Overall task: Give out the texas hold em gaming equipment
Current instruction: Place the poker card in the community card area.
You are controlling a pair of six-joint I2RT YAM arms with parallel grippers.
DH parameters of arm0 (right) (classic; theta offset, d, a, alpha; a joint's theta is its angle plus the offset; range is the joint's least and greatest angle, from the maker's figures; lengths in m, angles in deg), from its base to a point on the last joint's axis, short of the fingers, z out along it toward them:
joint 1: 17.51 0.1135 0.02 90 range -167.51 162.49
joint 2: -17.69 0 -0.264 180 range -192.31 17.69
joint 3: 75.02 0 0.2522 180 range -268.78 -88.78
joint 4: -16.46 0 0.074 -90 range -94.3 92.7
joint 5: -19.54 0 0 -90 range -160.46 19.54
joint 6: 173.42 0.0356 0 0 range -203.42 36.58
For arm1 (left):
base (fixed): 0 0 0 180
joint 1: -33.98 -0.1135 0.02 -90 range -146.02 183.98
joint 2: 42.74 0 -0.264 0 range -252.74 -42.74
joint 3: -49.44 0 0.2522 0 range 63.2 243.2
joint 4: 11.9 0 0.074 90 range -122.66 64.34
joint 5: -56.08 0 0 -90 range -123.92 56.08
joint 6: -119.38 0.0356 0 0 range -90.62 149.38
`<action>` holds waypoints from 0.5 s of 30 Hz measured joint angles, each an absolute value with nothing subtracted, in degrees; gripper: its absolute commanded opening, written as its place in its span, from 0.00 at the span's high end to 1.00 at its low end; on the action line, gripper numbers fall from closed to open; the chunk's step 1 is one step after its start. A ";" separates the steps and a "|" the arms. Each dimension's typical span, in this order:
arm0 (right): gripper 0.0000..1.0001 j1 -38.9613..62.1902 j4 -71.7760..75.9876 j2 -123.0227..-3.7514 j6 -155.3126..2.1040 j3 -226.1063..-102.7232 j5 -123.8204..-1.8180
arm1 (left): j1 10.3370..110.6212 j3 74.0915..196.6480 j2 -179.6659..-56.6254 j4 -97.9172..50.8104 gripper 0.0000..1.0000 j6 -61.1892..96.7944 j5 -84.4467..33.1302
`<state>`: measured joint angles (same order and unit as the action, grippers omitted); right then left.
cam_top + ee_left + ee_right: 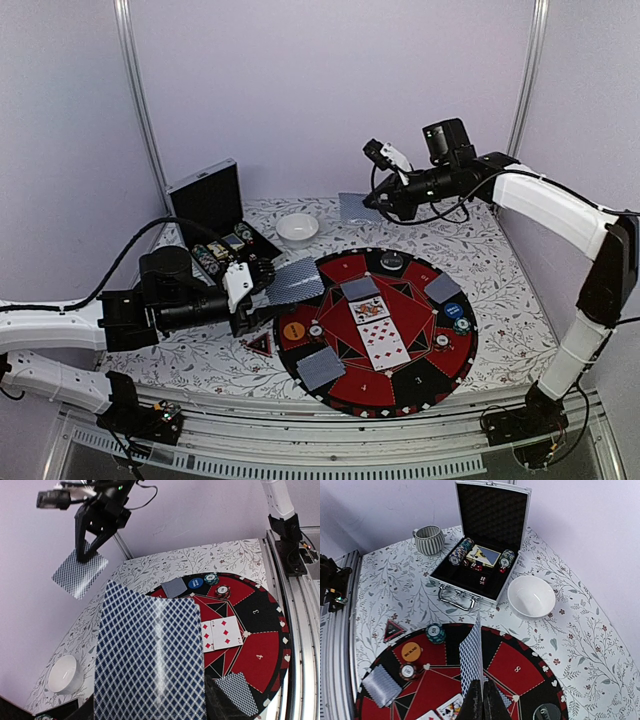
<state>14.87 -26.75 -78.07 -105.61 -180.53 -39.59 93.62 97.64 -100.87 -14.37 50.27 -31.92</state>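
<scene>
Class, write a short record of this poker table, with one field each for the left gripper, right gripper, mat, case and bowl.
Left gripper: closed on a blue-backed card at the mat's left side
Right gripper: shut on a single card, held in the air
Mat: face-up cards in the centre, three face-down cards around them, orange button, blue button
Case: open, chips inside
Bowl: white, empty, beside the case

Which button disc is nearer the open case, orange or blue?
The orange disc, on the mat's left edge toward the case; the blue disc lies across on the right.
</scene>
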 measured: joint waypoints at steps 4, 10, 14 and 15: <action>0.98 11.96 -28.48 -89.42 -111.67 -186.19 -36.88 | 93.62 97.64 -100.87 -14.37 0.48 50.35 -31.92; 0.98 10.50 -33.13 -103.75 -120.63 -194.36 -33.80 | 93.62 97.64 -100.89 -14.35 0.48 50.40 -31.92; 0.98 10.54 -35.82 -110.95 -124.04 -199.54 -33.10 | 93.62 97.64 -101.04 -14.35 0.48 50.40 -31.92; 0.98 10.54 -36.22 -112.17 -124.63 -200.37 -32.96 | 93.62 97.64 -101.15 -14.35 0.48 50.40 -31.92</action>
